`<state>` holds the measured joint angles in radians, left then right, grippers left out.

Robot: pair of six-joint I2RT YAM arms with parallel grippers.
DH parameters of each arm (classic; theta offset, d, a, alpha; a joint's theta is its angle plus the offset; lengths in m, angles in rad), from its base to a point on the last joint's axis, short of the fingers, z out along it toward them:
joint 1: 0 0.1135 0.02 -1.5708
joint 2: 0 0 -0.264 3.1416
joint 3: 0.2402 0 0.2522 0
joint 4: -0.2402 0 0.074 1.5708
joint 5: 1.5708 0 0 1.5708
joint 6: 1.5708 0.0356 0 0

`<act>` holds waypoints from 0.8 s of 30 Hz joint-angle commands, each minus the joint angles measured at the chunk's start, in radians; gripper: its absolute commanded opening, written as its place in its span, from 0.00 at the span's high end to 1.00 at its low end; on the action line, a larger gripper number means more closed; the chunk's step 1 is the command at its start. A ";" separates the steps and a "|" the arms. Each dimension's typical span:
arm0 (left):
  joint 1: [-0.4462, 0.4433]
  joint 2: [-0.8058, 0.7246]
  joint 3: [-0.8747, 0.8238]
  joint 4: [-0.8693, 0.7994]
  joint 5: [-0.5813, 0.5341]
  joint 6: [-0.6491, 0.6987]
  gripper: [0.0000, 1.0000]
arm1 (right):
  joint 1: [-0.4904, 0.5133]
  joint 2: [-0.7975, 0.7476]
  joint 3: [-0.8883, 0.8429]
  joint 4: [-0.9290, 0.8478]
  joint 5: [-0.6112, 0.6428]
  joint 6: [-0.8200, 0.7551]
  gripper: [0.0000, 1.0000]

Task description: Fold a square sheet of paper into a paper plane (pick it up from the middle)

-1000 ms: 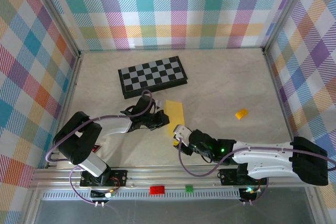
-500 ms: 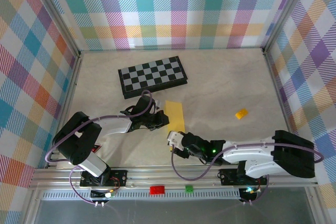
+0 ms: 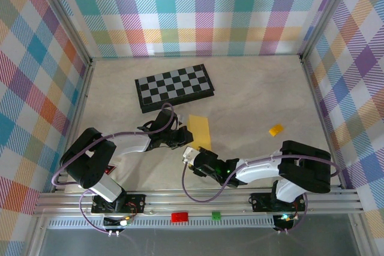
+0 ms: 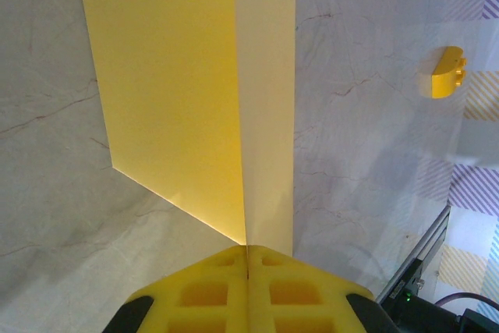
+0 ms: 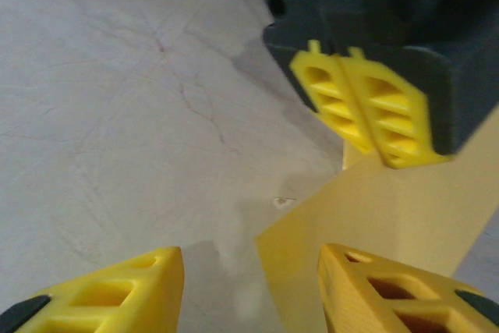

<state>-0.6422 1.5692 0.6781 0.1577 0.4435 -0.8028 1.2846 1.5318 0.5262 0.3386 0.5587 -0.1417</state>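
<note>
Marbled bench: square sheet of paper merely halved, clenched in left end effector; right end effector released alongside, nose folds pending.

Left wrist: square sheet of paper cut off at top; near end hidden behind left pincer.

Your left arm reached from its base toward two o'clock, and your left gripper was pinched shut on a corner of the sheet of paper. Your right arm stretched low toward nine o'clock. Your right gripper sat at six o'clock of the left one, fingers parted and holding nothing.
</note>
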 commanded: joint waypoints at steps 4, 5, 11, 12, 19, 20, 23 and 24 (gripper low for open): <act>0.013 -0.005 0.016 -0.006 0.008 0.006 0.94 | 0.007 -0.051 -0.024 0.016 0.093 0.026 0.60; 0.013 -0.005 0.015 -0.006 0.008 0.005 0.94 | 0.007 -0.057 -0.029 0.016 0.095 0.031 0.62; 0.013 -0.008 0.014 -0.002 0.008 0.005 0.94 | 0.006 -0.058 -0.038 0.020 0.093 0.074 0.70; 0.013 -0.010 0.012 -0.002 0.009 0.004 0.94 | 0.006 -0.058 -0.038 0.021 0.093 0.077 0.71; 0.013 -0.020 -0.001 -0.002 0.004 0.002 0.94 | 0.007 -0.046 -0.033 0.045 0.089 0.084 0.75; 0.013 -0.020 0.000 -0.001 0.003 0.001 0.94 | 0.007 -0.044 -0.030 0.046 0.085 0.083 0.76; 0.013 -0.021 0.000 -0.001 0.003 0.001 0.94 | 0.007 -0.034 -0.020 0.061 0.076 0.084 0.75; 0.013 -0.023 0.000 -0.003 0.005 0.001 0.94 | 0.007 -0.031 -0.020 0.067 0.076 0.083 0.74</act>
<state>-0.6380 1.5692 0.6781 0.1585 0.4438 -0.8032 1.2846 1.4879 0.4984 0.3607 0.6357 -0.0822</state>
